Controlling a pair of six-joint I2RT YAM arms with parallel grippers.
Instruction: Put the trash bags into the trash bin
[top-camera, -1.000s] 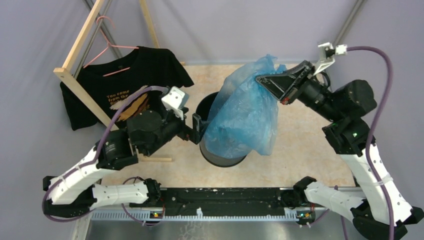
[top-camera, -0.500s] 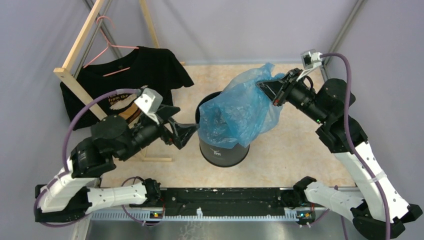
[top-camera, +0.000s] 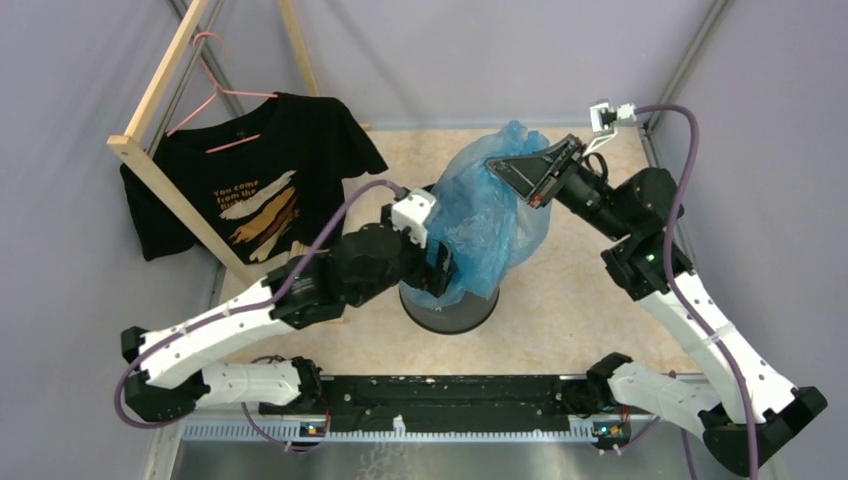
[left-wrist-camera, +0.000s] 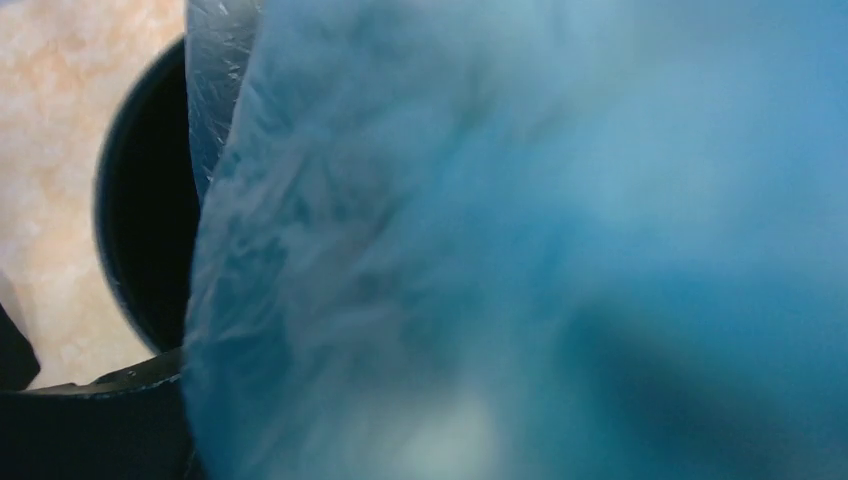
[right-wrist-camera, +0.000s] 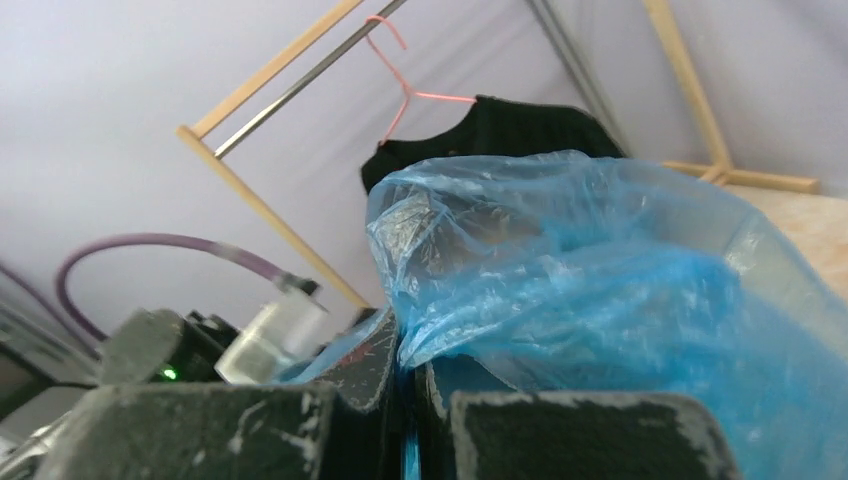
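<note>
Right tool (top-camera: 512, 168) clamped on trash bag (top-camera: 490, 225) top, hanging it over trash bin (top-camera: 445, 315) for feeding in; left tool (top-camera: 440, 268) buried in plastic (open).

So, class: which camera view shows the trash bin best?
Top external: the trash bin shows its wall below the trash bag. Left wrist gives only some rim and dark inside; right wrist, none.

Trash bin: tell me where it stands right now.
In the top view the trash bin stands mid-table, the left tool at its rim, the light-blue trash bag draped over its mouth.
</note>
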